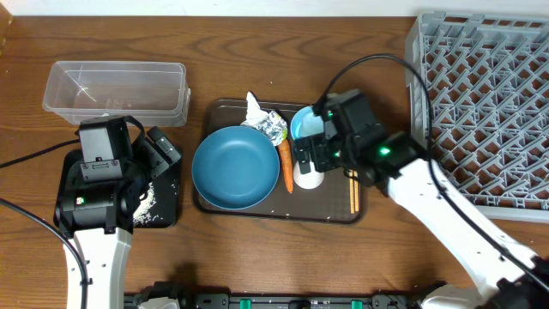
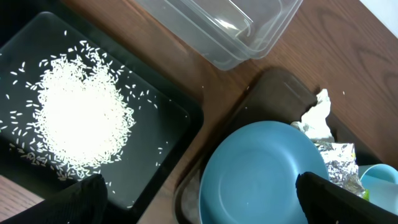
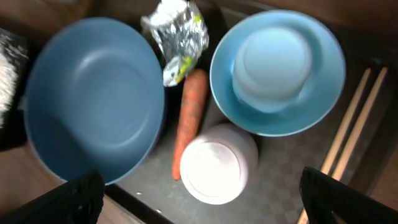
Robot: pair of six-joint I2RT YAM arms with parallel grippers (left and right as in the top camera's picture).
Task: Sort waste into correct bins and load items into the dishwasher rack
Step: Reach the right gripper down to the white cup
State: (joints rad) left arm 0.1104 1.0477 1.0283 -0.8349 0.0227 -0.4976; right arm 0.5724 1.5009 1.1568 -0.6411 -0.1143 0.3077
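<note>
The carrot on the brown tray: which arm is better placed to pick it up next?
Right, probably. The right tool hangs open above the carrot; the left tool is over the black tray of rice, farther away.

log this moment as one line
left claw open over black tray edge | rice in tray | right claw open above white cup | carrot, wrapper on brown tray

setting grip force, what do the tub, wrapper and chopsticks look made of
Clear tub: likely plastic, glossy; the table shows through it. Wrapper: foil or metallised film by its shiny crinkles. Chopsticks: probably wood or bamboo, matte pale tan.
</note>
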